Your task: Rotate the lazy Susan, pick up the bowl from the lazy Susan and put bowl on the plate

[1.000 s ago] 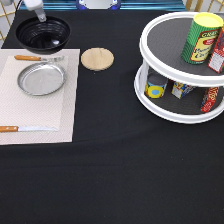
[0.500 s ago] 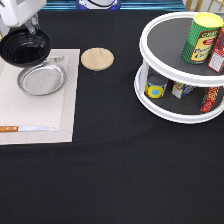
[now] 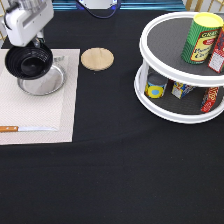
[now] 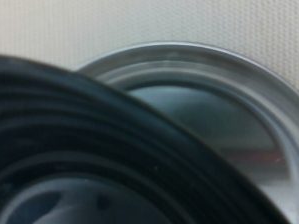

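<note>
The bowl (image 3: 30, 61) is held tilted by the gripper (image 3: 36, 44), clamped at its rim, just above the plate (image 3: 47, 85) on the pale placemat (image 3: 35, 112). In the wrist view, its ridged black wall (image 4: 78, 165) overlaps the silver plate (image 4: 228, 100). The lazy Susan (image 3: 165, 107), well apart at the exterior view's right, is seen on the table (image 3: 115, 170).

Black tablecloth (image 3: 115, 175), beige placemat (image 3: 37, 107) at exterior view's left

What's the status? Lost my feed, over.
Gripper at exterior view's top left, shut on bowl. Bowl tilted, overlapping plate, off lazy Susan. Nothing in the way.
</note>
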Available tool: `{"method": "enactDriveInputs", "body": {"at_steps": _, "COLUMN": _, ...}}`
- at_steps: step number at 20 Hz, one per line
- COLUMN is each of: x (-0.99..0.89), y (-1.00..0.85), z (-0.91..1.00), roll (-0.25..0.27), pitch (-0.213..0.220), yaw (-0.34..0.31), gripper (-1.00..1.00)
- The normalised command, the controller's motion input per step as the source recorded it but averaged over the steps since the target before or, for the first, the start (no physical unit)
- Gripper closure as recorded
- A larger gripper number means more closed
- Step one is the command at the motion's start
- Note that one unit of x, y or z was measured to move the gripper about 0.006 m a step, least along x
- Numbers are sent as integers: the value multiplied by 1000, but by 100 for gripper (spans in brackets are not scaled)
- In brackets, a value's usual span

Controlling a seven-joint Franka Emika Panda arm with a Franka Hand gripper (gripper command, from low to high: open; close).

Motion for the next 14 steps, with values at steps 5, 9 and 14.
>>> {"method": "enactDriveInputs", "body": {"at_steps": 5, "x": -32, "y": 83, "z": -427, "roll": -86, "pitch": 84, "yaw": 0, "gripper": 100}}
{"method": "enactDriveInputs", "body": {"at_steps": 9, "x": -9, "y": -29, "z": -120, "roll": -31, "pitch": 80, "yaw": 0, "gripper": 100}}
{"method": "enactDriveInputs", "body": {"at_steps": 14, "x": 0, "y": -36, "z": 13, "roll": -3, "pitch": 93, "yaw": 0, "gripper": 100}}
